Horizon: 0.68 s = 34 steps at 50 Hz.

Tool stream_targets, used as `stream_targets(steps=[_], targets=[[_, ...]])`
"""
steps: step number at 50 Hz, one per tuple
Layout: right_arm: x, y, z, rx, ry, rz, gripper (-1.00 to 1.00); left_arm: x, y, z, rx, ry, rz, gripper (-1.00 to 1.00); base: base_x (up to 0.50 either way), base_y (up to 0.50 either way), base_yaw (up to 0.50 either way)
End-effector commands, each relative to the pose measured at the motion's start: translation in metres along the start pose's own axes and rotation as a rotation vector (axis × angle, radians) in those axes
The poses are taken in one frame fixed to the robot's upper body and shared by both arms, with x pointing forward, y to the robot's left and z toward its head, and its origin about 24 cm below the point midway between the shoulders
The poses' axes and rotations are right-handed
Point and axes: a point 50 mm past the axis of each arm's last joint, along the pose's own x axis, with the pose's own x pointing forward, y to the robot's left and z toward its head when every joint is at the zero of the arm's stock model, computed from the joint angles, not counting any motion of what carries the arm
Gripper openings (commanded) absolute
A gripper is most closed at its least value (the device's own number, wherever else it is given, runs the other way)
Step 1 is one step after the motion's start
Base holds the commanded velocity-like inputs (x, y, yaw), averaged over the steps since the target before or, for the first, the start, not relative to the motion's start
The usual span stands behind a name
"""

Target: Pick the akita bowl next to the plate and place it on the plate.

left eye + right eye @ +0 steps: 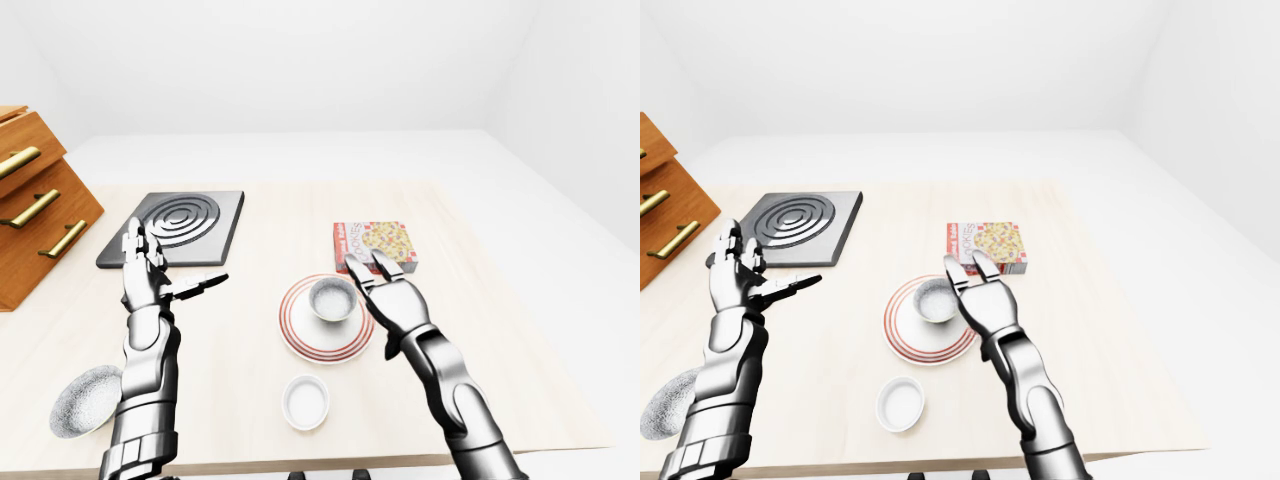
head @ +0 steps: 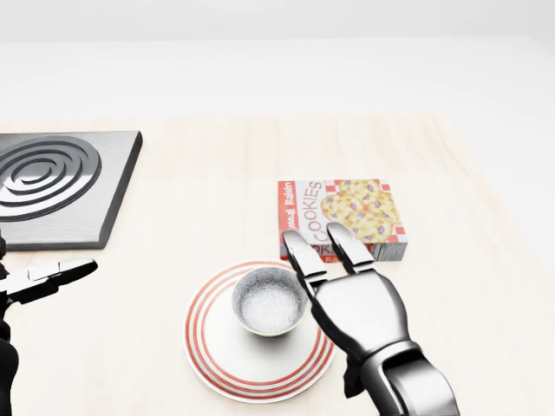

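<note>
1. Right robot hand [image 2: 360,312]: released, fingers [image 2: 305,256] straight and spread, grasping nothing. It stands just beside the right rim of the akita bowl. These views do not settle whether a fingertip touches that rim.
2. Akita bowl [image 2: 269,301]: upright on the plate, off-centre toward the plate's upper right in the head view. The placement looks done.
3. Plate [image 2: 206,347]: red-ringed, flat on the surface [image 2: 217,173], roughly midway between its left and right edges and nearer its bottom edge in the left-eye view.
4. Cookie box [image 2: 347,212]: lying flat just past your fingertips, toward the surface's right edge.
5. Left robot hand [image 1: 145,275]: released and empty, raised near the surface's left edge, beside the burner plate [image 1: 175,228] that sits toward the top-left corner.
6. Other stock:
   - small white bowl [image 1: 305,402] by the bottom edge, below the plate;
   - speckled grey bowl [image 1: 85,400] at the bottom-left corner;
   - drawer cabinet [image 1: 40,215] at the left edge.
7. Hazards:
   - Draw the right robot hand away sideways and low, and a finger could catch the bowl's rim, tipping it or dragging it off the plate.
   - The bowl's off-centre seat leaves little margin on that side.
   - Push the hand toward the top edge and your fingertips would shove the cookie box.
   - Lifting clear first looks safest.
</note>
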Motion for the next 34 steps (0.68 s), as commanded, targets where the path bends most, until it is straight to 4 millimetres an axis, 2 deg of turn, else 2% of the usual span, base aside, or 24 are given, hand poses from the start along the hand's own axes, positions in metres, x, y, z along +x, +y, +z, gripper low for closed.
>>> stream_targets(steps=[1, 7, 30, 34], targets=[[-0.035, -0.045, -0.013, 0.092, -0.003, 0.006, 1.0, -0.001, 0.0, 0.002, -0.001, -0.004, 0.003, 1.0, 0.0, 0.0, 0.0], [-0.036, -0.065, -0.012, 0.122, -0.042, -0.024, 1.0, -0.002, 0.001, 0.001, -0.002, -0.003, 0.003, 1.0, 0.0, 0.0, 0.0], [-0.034, -0.081, -0.02, 0.137, -0.049, -0.074, 1.0, -0.001, 0.001, -0.002, 0.0, 0.008, 0.004, 1.0, 0.0, 0.0, 0.0], [-0.034, -0.091, -0.025, 0.134, -0.055, -0.093, 1.0, -0.002, 0.001, -0.003, 0.001, 0.009, 0.004, 1.0, 0.0, 0.0, 0.0]])
